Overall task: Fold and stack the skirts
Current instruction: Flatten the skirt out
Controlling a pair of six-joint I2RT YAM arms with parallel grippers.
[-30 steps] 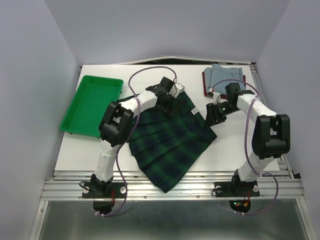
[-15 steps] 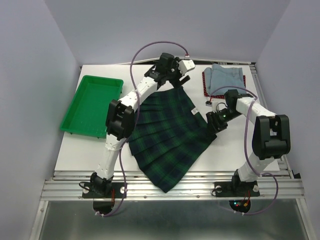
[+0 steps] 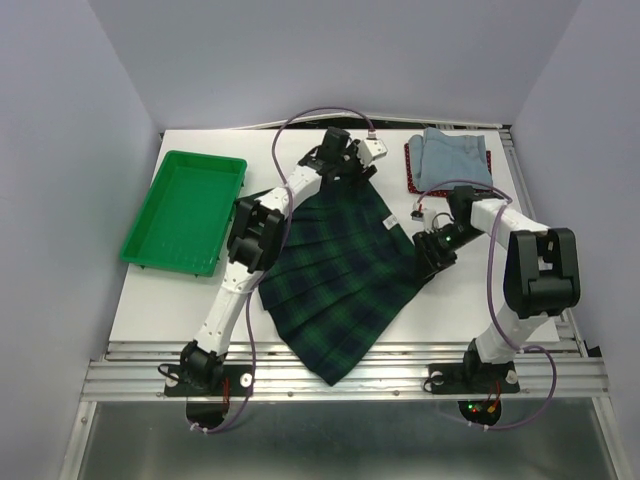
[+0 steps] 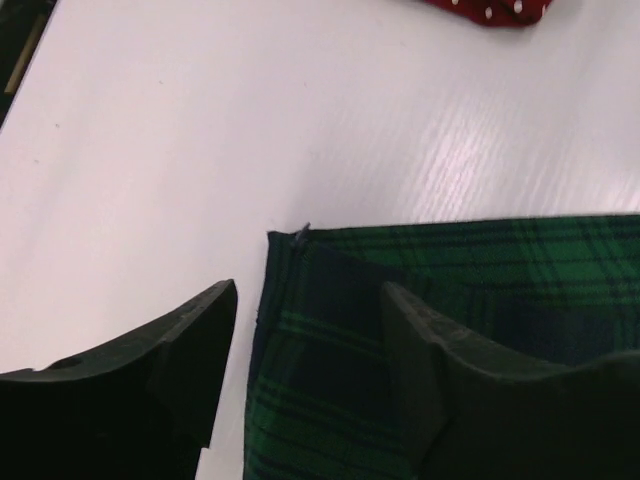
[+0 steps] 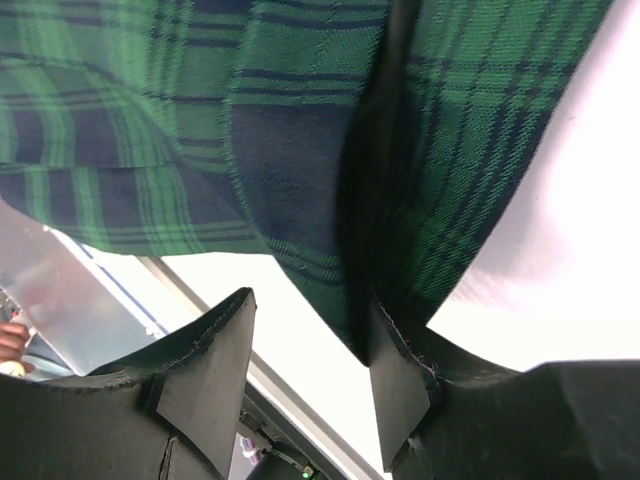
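The green-and-navy plaid skirt (image 3: 340, 270) lies spread flat mid-table. My left gripper (image 3: 352, 168) is open at its far corner. In the left wrist view the gripper (image 4: 305, 345) straddles the skirt's side edge (image 4: 330, 330), one finger (image 4: 170, 370) over bare table, the other (image 4: 450, 380) over the cloth. My right gripper (image 3: 432, 250) is open at the skirt's right corner. In the right wrist view a dark fold of plaid (image 5: 370, 200) lies against one finger (image 5: 400, 380) of the open gripper (image 5: 310, 345). The folded denim skirt (image 3: 455, 152) lies on the red dotted one (image 3: 411, 170), far right.
A bright green tray (image 3: 185, 210) sits at the table's left side. The white table (image 3: 160, 300) ends in a metal rail (image 3: 350, 375) at the near edge. An edge of the red dotted skirt (image 4: 490, 10) shows at the top of the left wrist view.
My left gripper moved from over the skirt's upper part towards the far edge, then came back to the skirt's far corner. My right gripper shifted a little nearer, onto the right corner.
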